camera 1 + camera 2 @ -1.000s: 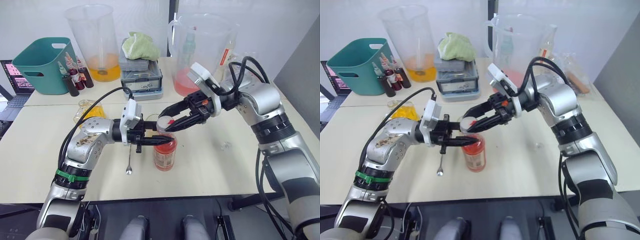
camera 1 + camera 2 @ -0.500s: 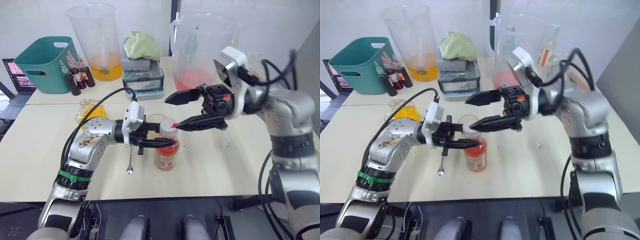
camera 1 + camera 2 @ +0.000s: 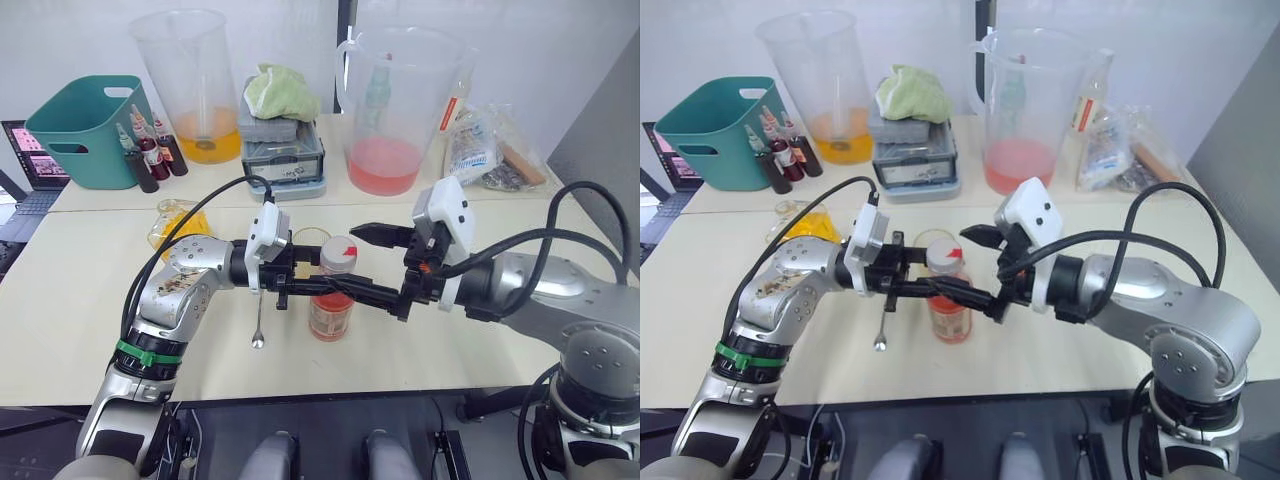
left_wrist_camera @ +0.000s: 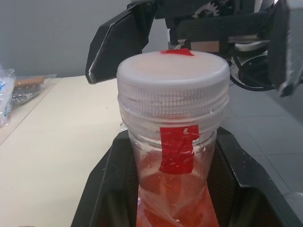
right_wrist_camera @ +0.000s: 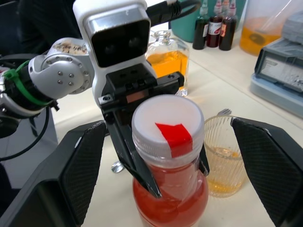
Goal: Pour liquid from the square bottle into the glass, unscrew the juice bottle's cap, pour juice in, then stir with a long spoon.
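The juice bottle (image 3: 330,310) stands upright on the table with pinkish-red juice (image 5: 170,198) inside. My left gripper (image 3: 322,287) is shut on it just below the neck. Its white cap (image 5: 168,124) with a red mark sits on top. My right gripper (image 5: 175,156) is open, one finger on each side of the cap, both apart from it. The glass (image 5: 225,161) holds some yellow-orange liquid and stands just behind the bottle. The square bottle (image 3: 180,222) stands at the left behind my left arm. The long spoon (image 3: 259,322) lies on the table under my left gripper.
Along the back stand a teal bin (image 3: 85,125), small dark dropper bottles (image 3: 150,152), a large jug with orange liquid (image 3: 195,85), a grey box with a green cloth (image 3: 283,140) and a large jug with pink liquid (image 3: 398,105). A plastic bag (image 3: 480,145) lies at the back right.
My right gripper let go of the cap, opened wide and turned; its fingers now straddle the cap from the right. My left gripper kept hold of the bottle.
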Controlling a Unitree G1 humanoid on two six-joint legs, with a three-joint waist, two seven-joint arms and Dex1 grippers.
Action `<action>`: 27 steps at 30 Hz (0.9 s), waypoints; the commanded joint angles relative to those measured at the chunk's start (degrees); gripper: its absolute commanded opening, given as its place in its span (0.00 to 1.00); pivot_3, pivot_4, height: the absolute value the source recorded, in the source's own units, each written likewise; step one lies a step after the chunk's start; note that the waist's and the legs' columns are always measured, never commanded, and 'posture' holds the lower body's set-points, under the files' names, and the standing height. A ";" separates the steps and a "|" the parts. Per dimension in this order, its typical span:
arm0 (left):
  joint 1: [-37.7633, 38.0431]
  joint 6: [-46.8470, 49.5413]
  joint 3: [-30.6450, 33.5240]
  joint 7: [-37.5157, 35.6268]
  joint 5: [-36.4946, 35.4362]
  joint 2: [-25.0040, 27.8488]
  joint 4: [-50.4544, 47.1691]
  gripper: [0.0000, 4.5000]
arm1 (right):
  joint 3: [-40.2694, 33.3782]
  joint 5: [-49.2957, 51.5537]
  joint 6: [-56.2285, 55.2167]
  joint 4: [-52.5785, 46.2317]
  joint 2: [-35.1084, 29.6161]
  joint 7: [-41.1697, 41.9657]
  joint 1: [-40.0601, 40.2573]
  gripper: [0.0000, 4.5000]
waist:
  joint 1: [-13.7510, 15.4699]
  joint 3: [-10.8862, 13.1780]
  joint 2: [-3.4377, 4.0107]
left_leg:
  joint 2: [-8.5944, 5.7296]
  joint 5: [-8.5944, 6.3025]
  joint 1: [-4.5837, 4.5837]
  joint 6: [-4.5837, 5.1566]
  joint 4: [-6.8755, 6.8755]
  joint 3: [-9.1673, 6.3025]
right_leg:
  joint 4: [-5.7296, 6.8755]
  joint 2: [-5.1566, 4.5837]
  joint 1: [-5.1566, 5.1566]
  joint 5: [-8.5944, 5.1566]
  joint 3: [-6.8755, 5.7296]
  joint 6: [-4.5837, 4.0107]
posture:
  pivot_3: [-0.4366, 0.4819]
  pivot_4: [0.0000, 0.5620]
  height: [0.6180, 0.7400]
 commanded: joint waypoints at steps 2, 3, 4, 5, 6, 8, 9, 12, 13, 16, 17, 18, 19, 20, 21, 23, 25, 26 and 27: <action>-0.54 0.42 -0.70 -1.16 -0.07 -0.11 -0.08 0.32 | 0.12 1.56 -0.33 -1.59 0.86 -5.55 -0.39 0.99 | 0.05 0.00 0.00 | 0.00 0.00 0.00 0.00 0.00 0.00 | -0.01 0.00 0.01 0.00 0.00 0.00 | 0.48 0.27 1.00; -0.62 0.42 -0.69 -1.20 -0.06 -0.13 -0.01 0.32 | 0.33 1.73 -0.44 -1.50 0.96 -6.19 -0.57 0.99 | 0.04 0.00 0.00 | -0.01 0.00 0.00 0.00 0.00 0.00 | -0.01 0.00 0.00 0.00 0.00 0.00 | 0.48 0.27 1.00; -0.67 0.39 -0.67 -1.24 -0.04 -0.13 0.05 0.32 | 0.58 1.91 -0.51 -1.42 1.08 -6.81 -0.63 0.99 | 0.02 0.00 0.00 | 0.00 0.00 0.00 0.00 0.00 0.00 | 0.00 0.00 0.01 0.00 0.00 0.00 | 0.48 0.27 1.00; -0.76 0.39 -0.64 -1.29 -0.03 -0.11 0.12 0.32 | 0.92 1.89 -0.62 -1.35 1.13 -7.21 -0.62 0.99 | -0.01 0.00 0.00 | 0.00 0.00 0.00 0.00 0.00 0.00 | 0.00 0.00 0.01 0.00 0.00 0.00 | 0.48 0.27 1.00; -0.83 0.37 -0.61 -1.33 -0.02 -0.10 0.20 0.32 | 1.17 1.88 -0.72 -1.22 1.18 -7.55 -0.55 0.99 | -0.02 0.00 0.00 | 0.00 0.00 0.00 0.01 0.00 0.01 | 0.00 0.00 0.01 0.00 0.00 0.00 | 0.48 0.27 1.00; -0.99 0.38 -0.55 -1.40 -0.01 -0.08 0.33 0.32 | 1.56 1.88 -0.89 -0.97 1.11 -7.96 -0.42 0.99 | -0.02 0.00 0.00 | 0.00 0.00 0.00 0.01 0.00 0.01 | 0.00 0.00 0.01 0.00 -0.01 0.00 | 0.48 0.27 1.00; -0.95 0.37 -0.53 -1.40 -0.01 -0.04 0.26 0.32 | 1.63 2.01 -1.00 -0.98 1.08 -8.18 -0.34 0.99 | -0.01 0.00 0.00 | 0.00 0.00 0.00 0.01 0.00 0.01 | 0.00 0.00 0.01 0.00 -0.01 0.00 | 0.48 0.27 1.00; -0.91 0.38 -0.48 -1.41 -0.01 0.05 0.15 0.32 | 1.86 2.30 -1.29 -0.97 0.89 -8.41 -0.19 0.99 | -0.02 0.00 0.00 | 0.00 0.00 0.00 0.01 0.00 0.01 | -0.01 0.00 0.01 0.00 -0.01 0.00 | 0.48 0.27 1.00; -0.92 0.38 -0.47 -1.42 -0.01 0.05 0.16 0.32 | 1.91 2.41 -1.36 -0.94 0.82 -8.50 -0.18 0.99 | -0.02 0.00 0.00 | 0.00 0.00 0.00 0.01 0.00 0.01 | 0.00 0.00 0.01 0.00 -0.01 0.00 | 0.48 0.27 1.00; -0.74 0.45 -0.43 -1.33 -0.05 0.12 -0.11 0.32 | 2.23 2.70 -1.75 -0.88 0.88 -8.88 -0.08 0.82 | -0.02 0.00 0.00 | 0.00 0.00 0.00 0.01 0.00 0.01 | 0.00 0.00 0.01 0.00 -0.01 0.00 | 0.48 0.27 1.00; -0.68 0.47 -0.44 -1.33 -0.06 0.15 -0.19 0.32 | 2.29 2.77 -1.84 -0.89 0.89 -9.00 -0.05 0.74 | -0.02 0.00 0.00 | 0.00 0.00 0.00 0.01 0.00 0.00 | -0.01 0.00 0.01 0.00 -0.01 0.00 | 0.48 0.27 1.00; -0.65 0.52 -0.45 -1.34 -0.07 0.18 -0.23 0.32 | 2.27 2.84 -1.94 -0.87 0.89 -9.08 -0.04 0.68 | -0.02 0.00 0.00 | 0.00 0.00 0.00 0.01 0.00 0.00 | 0.00 0.00 0.01 0.00 -0.01 0.00 | 0.48 0.27 1.00; -0.56 0.53 -0.46 -1.37 -0.07 0.25 -0.33 0.32 | 2.19 3.04 -2.10 -0.86 0.97 -9.26 -0.03 0.60 | -0.03 0.00 0.00 | 0.00 0.00 0.01 0.01 0.00 0.00 | 0.00 0.00 0.01 0.00 -0.01 0.00 | 0.48 0.27 1.00; -0.49 0.55 -0.46 -1.39 -0.07 0.31 -0.42 0.32 | 2.13 3.25 -2.25 -0.85 1.00 -9.43 -0.02 0.52 | -0.03 0.00 0.00 | 0.00 0.00 0.01 0.01 0.00 0.00 | 0.00 0.00 0.01 0.00 -0.01 0.00 | 0.48 0.27 1.00; -0.46 0.60 -0.46 -1.40 -0.09 0.35 -0.47 0.32 | 2.09 3.44 -2.45 -0.81 1.03 -9.52 -0.03 0.45 | -0.02 0.00 0.00 | 0.00 0.00 0.01 0.01 0.00 0.01 | -0.01 0.00 0.01 0.00 -0.01 0.00 | 0.48 0.27 1.00; -0.46 0.70 -0.46 -1.38 -0.13 0.36 -0.50 0.32 | 2.13 3.45 -2.76 -0.67 1.00 -9.55 -0.12 0.39 | -0.04 0.00 0.00 | 0.00 0.00 0.01 0.01 0.00 0.01 | -0.01 0.00 0.01 0.00 -0.01 0.00 | 0.48 0.27 1.00; -0.38 0.67 -0.47 -1.39 -0.08 0.43 -0.61 0.32 | 2.04 3.69 -3.33 -0.35 1.06 -8.97 -0.15 0.39 | -0.07 0.00 0.00 | 0.00 0.00 0.00 0.01 0.00 0.01 | 0.00 0.00 0.01 0.00 -0.01 0.00 | 0.48 0.27 1.00; -0.33 0.60 -0.50 -1.42 -0.01 0.49 -0.69 0.32 | 1.89 3.98 -3.94 0.08 1.12 -8.06 -0.16 0.39 | -0.07 0.00 0.00 | 0.00 0.00 0.00 0.01 0.00 0.01 | 0.00 0.00 0.00 0.00 -0.01 0.00 | 0.48 0.27 1.00; -0.30 0.55 -0.53 -1.41 0.04 0.52 -0.74 0.32 | 1.78 4.18 -4.41 0.40 1.11 -7.37 -0.13 0.39 | -0.07 0.00 0.00 | 0.00 0.00 0.00 0.01 0.00 0.01 | 0.00 0.00 0.01 0.00 -0.01 0.00 | 0.48 0.27 1.00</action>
